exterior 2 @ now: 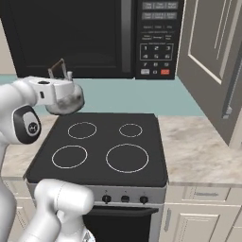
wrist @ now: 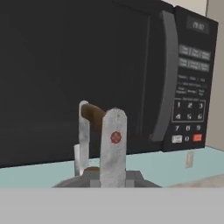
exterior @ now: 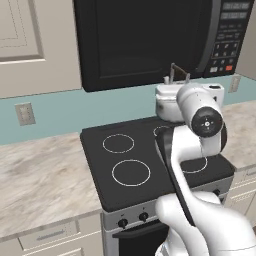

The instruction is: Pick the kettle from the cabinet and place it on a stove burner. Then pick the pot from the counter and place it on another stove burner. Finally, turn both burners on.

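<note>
A black microwave (wrist: 87, 74) is filling the hand view, its keypad at three o'clock. The base views are showing what that view is missing: the black cooktop (exterior 2: 101, 146) with its white burner rings (exterior 2: 127, 157), set into the marbled counter (exterior: 40, 170). The white arm (exterior: 200, 125) is reaching forward over the cooktop's back edge (elbow bent, hand level). The gripper (wrist: 99, 144) is clamping the pale handle upright of the kettle (exterior 2: 66, 100), which is hanging above the cooktop's rear, at ten o'clock in the right base view.
</note>
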